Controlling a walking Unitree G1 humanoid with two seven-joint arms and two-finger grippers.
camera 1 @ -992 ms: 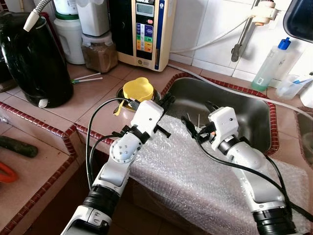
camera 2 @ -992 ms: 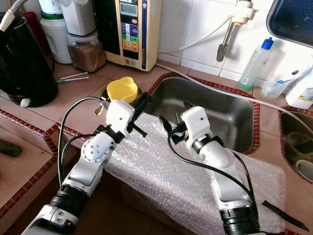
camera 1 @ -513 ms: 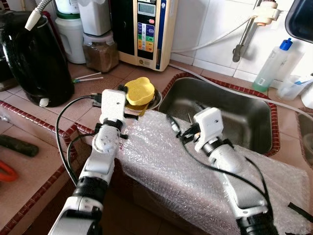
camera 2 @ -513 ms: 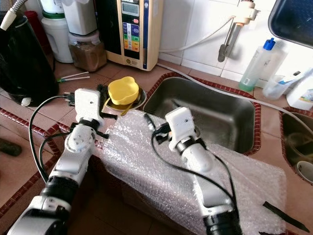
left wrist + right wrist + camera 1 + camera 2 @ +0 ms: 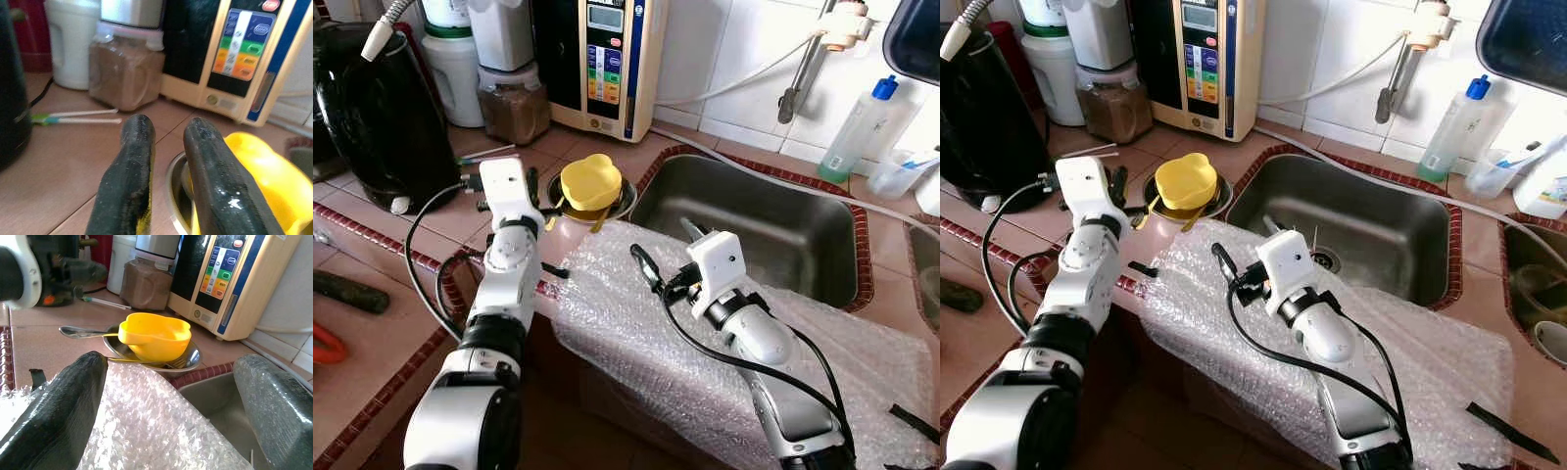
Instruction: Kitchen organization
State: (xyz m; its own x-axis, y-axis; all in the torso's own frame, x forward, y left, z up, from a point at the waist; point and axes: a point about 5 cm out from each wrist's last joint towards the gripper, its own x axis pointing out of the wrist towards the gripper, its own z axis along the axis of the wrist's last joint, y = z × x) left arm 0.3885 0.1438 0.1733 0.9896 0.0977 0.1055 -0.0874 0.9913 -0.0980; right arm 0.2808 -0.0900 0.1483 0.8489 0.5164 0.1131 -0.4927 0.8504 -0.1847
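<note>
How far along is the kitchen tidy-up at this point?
Nothing looks put away yet. The yellow bowl sits in its metal dish by the sink. The left end effector hovers beside the bowl, fingers nearly shut on nothing; the right end effector is open over the bubble wrap. Grasping and moving remain.
</note>
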